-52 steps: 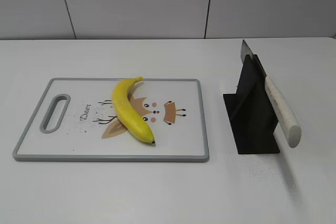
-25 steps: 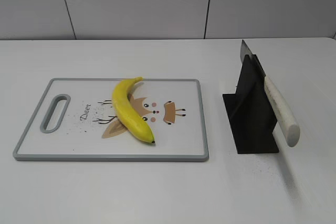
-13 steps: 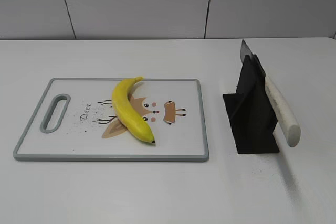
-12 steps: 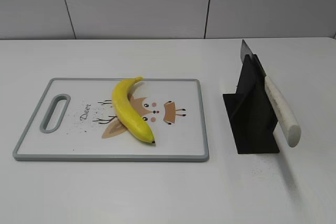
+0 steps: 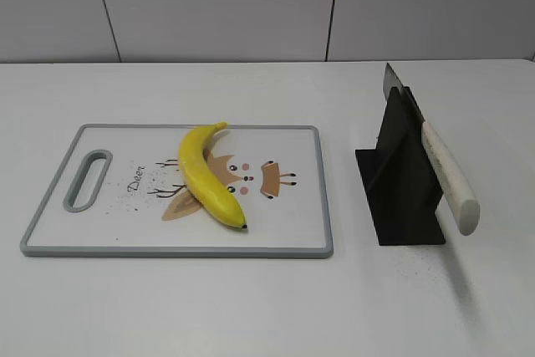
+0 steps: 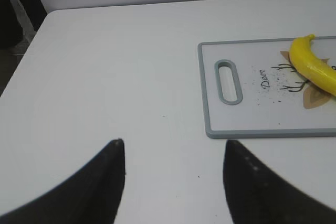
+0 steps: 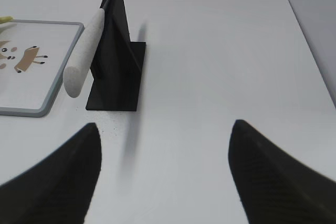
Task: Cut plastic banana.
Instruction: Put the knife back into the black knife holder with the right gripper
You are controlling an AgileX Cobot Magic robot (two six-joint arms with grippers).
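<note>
White table (image 5: 251,307) — one plastic banana (image 5: 204,175), one knife (image 5: 443,171).

A bare test bench in a lab, staged like a kitchen: a plain white table (image 5: 251,307) against grey wall panels (image 5: 217,6), with only a cutting board (image 5: 292,206), a plastic banana and a knife (image 5: 447,177) in a black stand (image 5: 401,198).

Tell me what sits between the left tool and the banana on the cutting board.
Nothing visible blocks it. The left tool hangs open over bare table, and the plastic banana lies uncovered on the cutting board beyond. Only the board's handle end lies between. The knife rests in its black stand, off to the right.
</note>
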